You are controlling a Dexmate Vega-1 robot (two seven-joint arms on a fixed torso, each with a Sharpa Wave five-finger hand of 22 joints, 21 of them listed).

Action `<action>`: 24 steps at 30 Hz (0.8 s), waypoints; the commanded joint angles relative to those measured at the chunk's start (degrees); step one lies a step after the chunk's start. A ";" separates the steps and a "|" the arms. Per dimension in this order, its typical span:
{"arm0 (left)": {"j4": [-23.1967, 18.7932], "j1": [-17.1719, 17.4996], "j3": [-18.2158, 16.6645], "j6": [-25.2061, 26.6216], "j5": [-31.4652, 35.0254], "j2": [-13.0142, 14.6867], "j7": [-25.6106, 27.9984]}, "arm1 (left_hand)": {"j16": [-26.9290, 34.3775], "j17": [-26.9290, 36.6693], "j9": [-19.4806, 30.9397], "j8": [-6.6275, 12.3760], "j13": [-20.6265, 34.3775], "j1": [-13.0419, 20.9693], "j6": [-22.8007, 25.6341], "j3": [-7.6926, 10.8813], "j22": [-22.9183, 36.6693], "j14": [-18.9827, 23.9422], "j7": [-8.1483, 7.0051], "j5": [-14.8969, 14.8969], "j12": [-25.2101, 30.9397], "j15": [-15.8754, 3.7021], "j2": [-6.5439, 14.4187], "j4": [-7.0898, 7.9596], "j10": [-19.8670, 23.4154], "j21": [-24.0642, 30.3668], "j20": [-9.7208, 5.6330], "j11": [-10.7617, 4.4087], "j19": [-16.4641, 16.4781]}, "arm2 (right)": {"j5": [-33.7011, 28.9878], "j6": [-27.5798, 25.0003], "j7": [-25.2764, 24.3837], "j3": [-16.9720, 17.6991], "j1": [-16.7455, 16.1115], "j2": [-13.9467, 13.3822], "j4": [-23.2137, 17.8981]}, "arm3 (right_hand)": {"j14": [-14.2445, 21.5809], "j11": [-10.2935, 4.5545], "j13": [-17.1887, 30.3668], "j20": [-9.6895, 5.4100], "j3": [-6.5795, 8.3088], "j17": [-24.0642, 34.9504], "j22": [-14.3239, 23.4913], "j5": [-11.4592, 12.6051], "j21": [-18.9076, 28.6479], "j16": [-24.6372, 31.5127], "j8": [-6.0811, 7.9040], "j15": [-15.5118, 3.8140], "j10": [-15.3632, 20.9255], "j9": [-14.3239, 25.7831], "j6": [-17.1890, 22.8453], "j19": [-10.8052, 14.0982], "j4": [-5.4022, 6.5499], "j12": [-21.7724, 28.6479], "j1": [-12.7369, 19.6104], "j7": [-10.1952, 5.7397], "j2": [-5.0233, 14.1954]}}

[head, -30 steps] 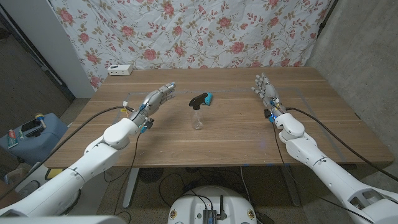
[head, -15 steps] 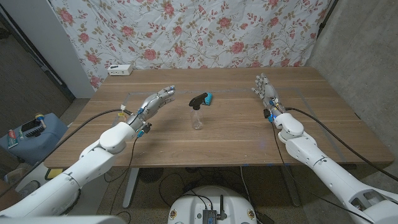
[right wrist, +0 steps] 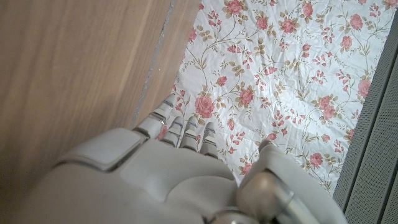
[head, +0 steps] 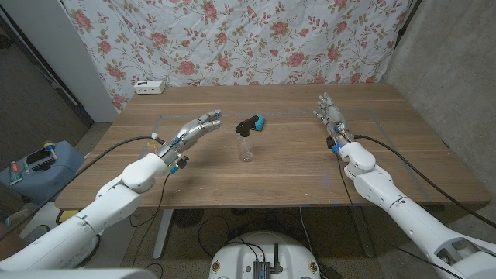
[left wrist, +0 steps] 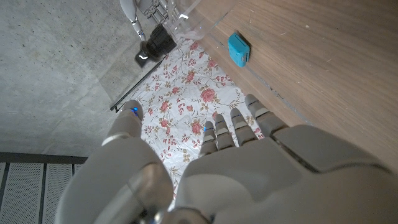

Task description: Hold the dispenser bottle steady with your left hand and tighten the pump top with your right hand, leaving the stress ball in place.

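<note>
The dispenser bottle (head: 247,147) is seen standing upright near the middle of the wooden table (head: 294,174), with its black pump top (head: 248,125) on it. A small blue thing, likely the stress ball (head: 260,123), is seen just behind the pump top; whether the two touch cannot be told.

The left hand (head: 195,128) is held above the table on the bottle's left, fingers spread and nothing in it. The right hand (head: 332,116) is well apart on the other side, fingers up and apart, and nothing is held there either.

The step in hand is judged to be the reach for the bottle. It is best done slowly. The clear body should be wrapped low down by the left hand, so the bottle is not tipped. The blue thing should be left alone, so the hand is best brought in from the side and not from behind. The pump top should be turned only once the bottle is held firm.
</note>
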 commanded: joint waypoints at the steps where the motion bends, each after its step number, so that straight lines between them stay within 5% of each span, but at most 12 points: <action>1: 0.34 -1.17 1.57 0.32 1.13 0.42 -1.93 | 0.28 0.08 0.24 0.40 0.14 2.06 -0.01 -0.11 -0.04 0.87 0.70 0.81 0.13 -1.32 -0.52 -0.46 0.66 0.11 -0.58 0.03 0.44 | -0.89 -0.56 -1.78 -0.15 -0.56 0.17 -1.05 | -0.02 0.47 0.17 -2.07 0.24 0.16 0.17 0.27 0.42 0.19 0.19 -0.06 -0.13 0.17 -0.24 0.25 -0.44 0.01 0.00 0.06 0.18; 14: 0.24 -2.84 3.47 1.83 2.69 0.70 -3.26 | 0.13 0.07 0.25 0.25 0.12 6.42 -0.65 -1.09 -0.07 1.39 2.32 2.13 -0.07 -0.49 -1.71 -0.67 0.75 -0.15 0.42 0.91 0.50 | -0.89 -0.46 -1.76 -0.04 -0.53 0.18 -0.79 | 0.19 -0.50 0.16 -2.17 0.30 0.14 0.17 0.34 0.48 0.25 0.33 -0.73 0.22 0.16 0.03 0.39 -0.53 0.16 -0.02 0.11 0.25; 24: 0.09 -3.14 4.86 2.30 4.99 0.36 -2.40 | -0.10 0.06 0.26 0.00 0.12 9.66 -1.91 -2.26 -0.08 1.12 3.30 3.32 -0.38 0.08 -2.22 -0.66 0.14 -0.58 -0.24 1.40 -0.71 | -0.98 -0.72 -1.71 -0.12 -0.46 0.06 -0.60 | 1.02 -0.96 0.10 -3.00 0.38 0.04 0.15 0.42 0.61 0.45 0.47 -1.87 1.12 0.13 0.50 0.86 -0.72 0.41 0.05 0.84 0.22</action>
